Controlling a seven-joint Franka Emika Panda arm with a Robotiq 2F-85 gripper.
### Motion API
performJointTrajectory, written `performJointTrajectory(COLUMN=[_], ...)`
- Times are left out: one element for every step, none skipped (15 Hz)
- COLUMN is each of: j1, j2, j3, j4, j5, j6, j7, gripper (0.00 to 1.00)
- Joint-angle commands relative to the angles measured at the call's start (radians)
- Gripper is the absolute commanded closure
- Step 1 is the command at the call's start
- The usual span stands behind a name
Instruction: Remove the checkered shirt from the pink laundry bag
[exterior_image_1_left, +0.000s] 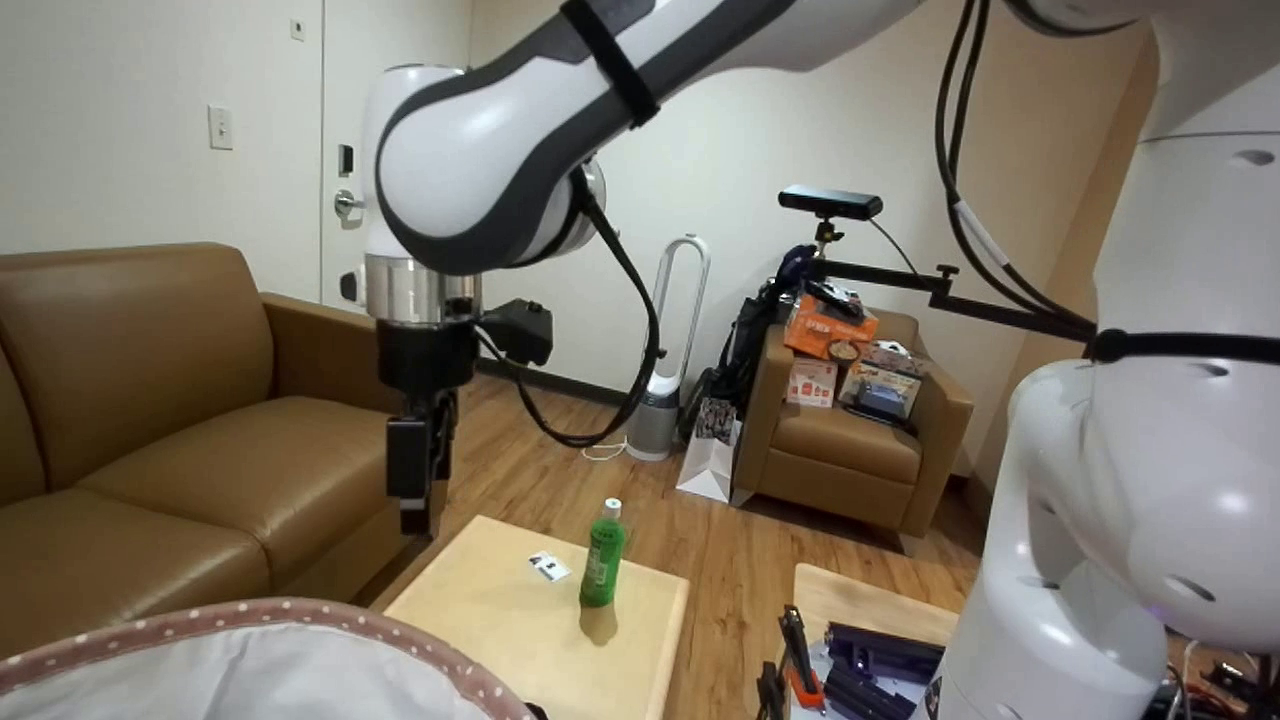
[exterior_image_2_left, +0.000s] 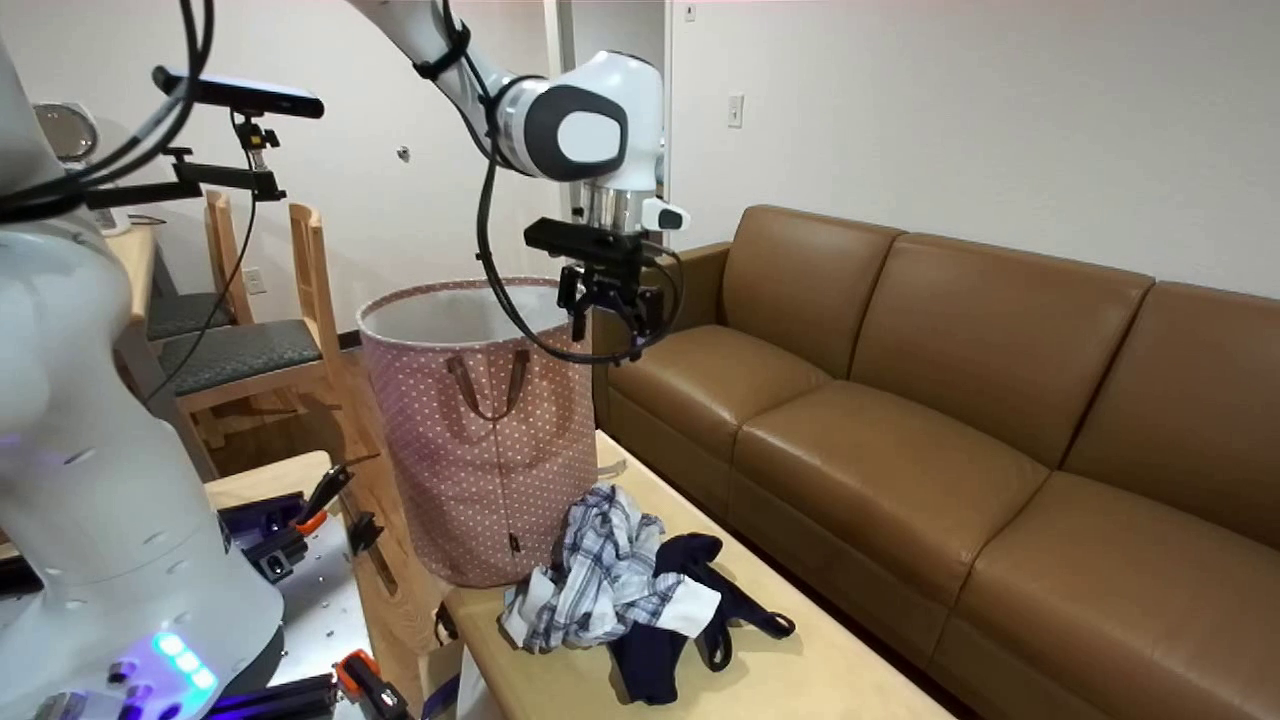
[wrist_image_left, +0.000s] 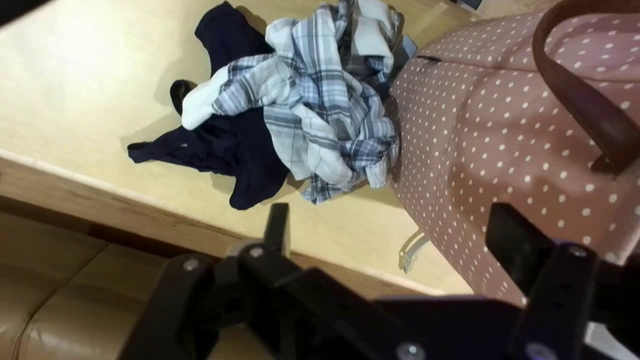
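"Blue, white and grey: is the crumpled checkered cloth shirt (exterior_image_2_left: 605, 565) out?"

"Yes, heaped on the pale, smooth wooden table (wrist_image_left: 75, 90), inside both long edges, against the foot of the round, white-dotted pink fabric laundry bag (exterior_image_2_left: 480, 465) and partly over a plain navy cloth (exterior_image_2_left: 650, 657) with narrow loops."

"And the black two-fingered gripper (wrist_image_left: 392, 225)?"

"Above the table, its blocky fingers (wrist_image_left: 274, 226) spread well apart."

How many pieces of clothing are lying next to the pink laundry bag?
2 visible: the checkered shirt, right beside the pink laundry bag, and the dark garment, lying partly under it. More could be hidden beneath.
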Motion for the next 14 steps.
performJointTrajectory(j1=[0.051,0.062,0.072,0.082,0.09,0.097,0.104,0.109,0.114,0.119,0.117,0.12,0.121,0.121], j2=[-0.087,-0.095,-0.103,-0.115,-0.126,-0.134,-0.146,-0.157,-0.168,-0.178,-0.131,-0.14,-0.147,-0.152], j3=[-0.015,-0.016,-0.016,-0.016,-0.016,-0.016,-0.016,-0.016,-0.016,-0.017,-0.023,-0.023,-0.023,-0.023], j4=[-0.074,-0.083,-0.09,-0.104,-0.115,-0.122,-0.131,-0.138,-0.142,-0.15,-0.115,-0.122,-0.127,-0.131], j5=[0.05,0.065,0.071,0.077,0.079,0.073,0.077,0.076,0.075,0.077,0.056,0.056,0.056,0.056], j6=[0.119,0.15,0.162,0.179,0.179,0.172,0.165,0.15,0.136,0.137,0.146,0.146,0.146,0.146], j7=[0.085,0.108,0.137,0.162,0.189,0.217,0.226,0.238,0.25,0.253,0.232,0.237,0.239,0.24], gripper=[0.0,0.0,0.0,0.0,0.0,0.0,0.0,0.0,0.0,0.0,0.0,0.0,0.0,0.0])
